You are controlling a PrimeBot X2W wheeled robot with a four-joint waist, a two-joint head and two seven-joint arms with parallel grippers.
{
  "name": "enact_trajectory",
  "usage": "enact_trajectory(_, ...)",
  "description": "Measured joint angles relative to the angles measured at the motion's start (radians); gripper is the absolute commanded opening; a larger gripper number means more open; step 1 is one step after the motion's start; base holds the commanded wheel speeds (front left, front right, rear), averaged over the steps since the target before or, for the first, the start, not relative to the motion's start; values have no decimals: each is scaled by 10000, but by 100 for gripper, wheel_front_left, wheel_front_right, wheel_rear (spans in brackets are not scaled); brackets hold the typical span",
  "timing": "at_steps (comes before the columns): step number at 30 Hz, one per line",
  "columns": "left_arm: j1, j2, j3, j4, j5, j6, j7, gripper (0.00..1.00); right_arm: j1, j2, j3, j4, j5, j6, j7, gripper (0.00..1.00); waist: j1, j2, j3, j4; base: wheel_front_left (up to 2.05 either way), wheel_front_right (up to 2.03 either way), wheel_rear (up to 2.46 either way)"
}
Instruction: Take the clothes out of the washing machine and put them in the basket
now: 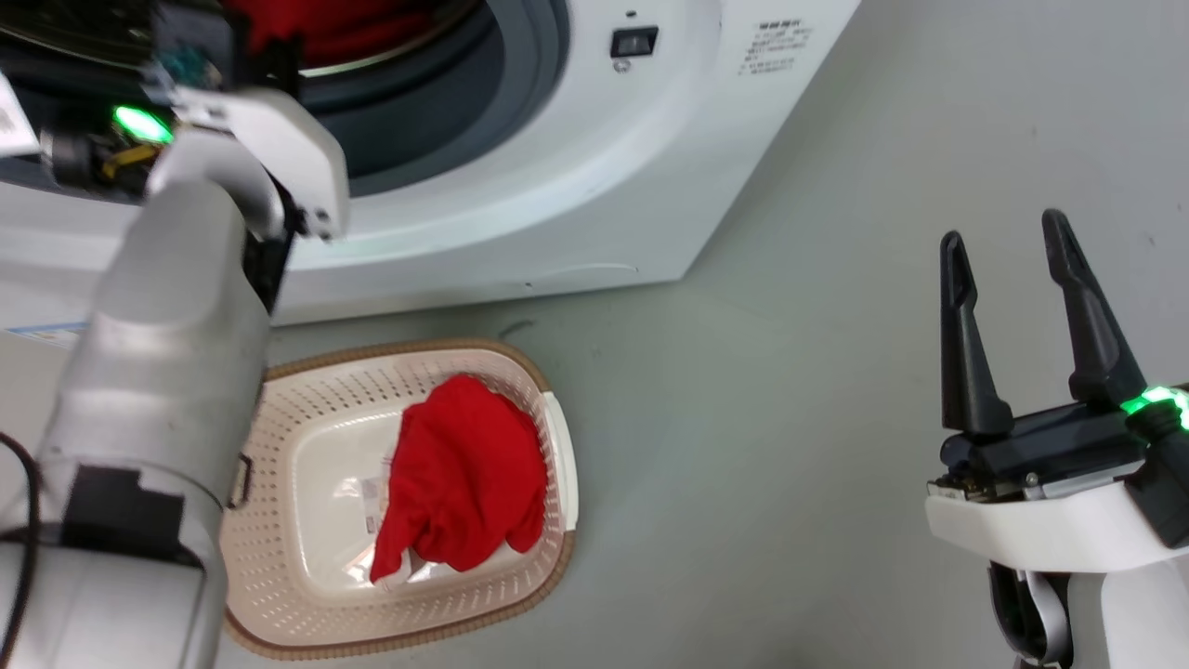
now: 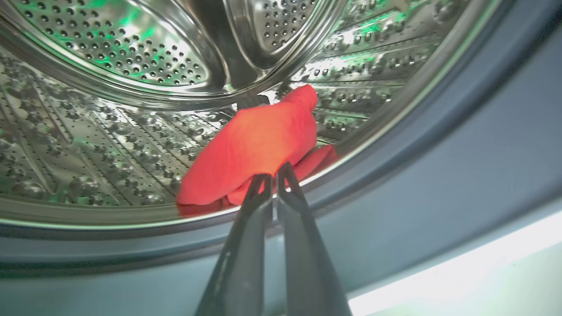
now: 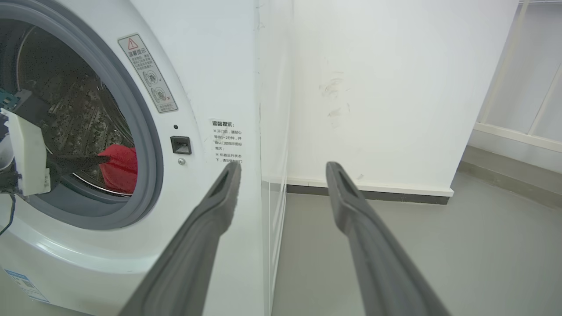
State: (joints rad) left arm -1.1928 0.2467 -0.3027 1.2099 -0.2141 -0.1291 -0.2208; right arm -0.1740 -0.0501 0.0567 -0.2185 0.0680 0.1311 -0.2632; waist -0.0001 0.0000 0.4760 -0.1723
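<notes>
While its two dark fingers are pressed almost together, the left end effector (image 2: 274, 173) pinches the near edge of a red garment (image 2: 254, 140). That garment lies at the front lip of the steel drum (image 2: 88, 145), just inside the grey gasket (image 2: 439, 145) of the washing machine (image 1: 576, 186). The pale left forearm (image 1: 158, 372) reaches into the porthole and covers the left side of the basket (image 1: 307, 390), which stands on the floor (image 1: 762, 446) just before the machine. A second red garment (image 1: 464, 483) lies crumpled in the basket's right half. The right end effector (image 1: 1003, 228) hangs well apart to the right, fingers spread wide, holding nothing.
</notes>
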Motion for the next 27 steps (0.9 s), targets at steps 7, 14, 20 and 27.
enact_trajectory(7,1639,-69,-639,-1143,-715,0,-378,0,477,0,-27,123,-174,0,-2,100,0,0,-1019,451,0,0,0)
enact_trajectory(14,3171,198,-633,-3388,-968,4,-393,0,904,-2,-17,245,-328,0,0,100,-1,0,-1965,830,0,0,0)
enact_trajectory(20,4586,349,-481,-5363,-897,293,-395,0,1281,-2,10,349,-339,0,0,100,-2,0,-2695,1046,0,0,0)
enact_trajectory(27,5701,606,-502,-7369,-871,625,-339,0,1630,-2,38,445,-339,0,0,100,-2,0,-3398,1243,0,0,0)
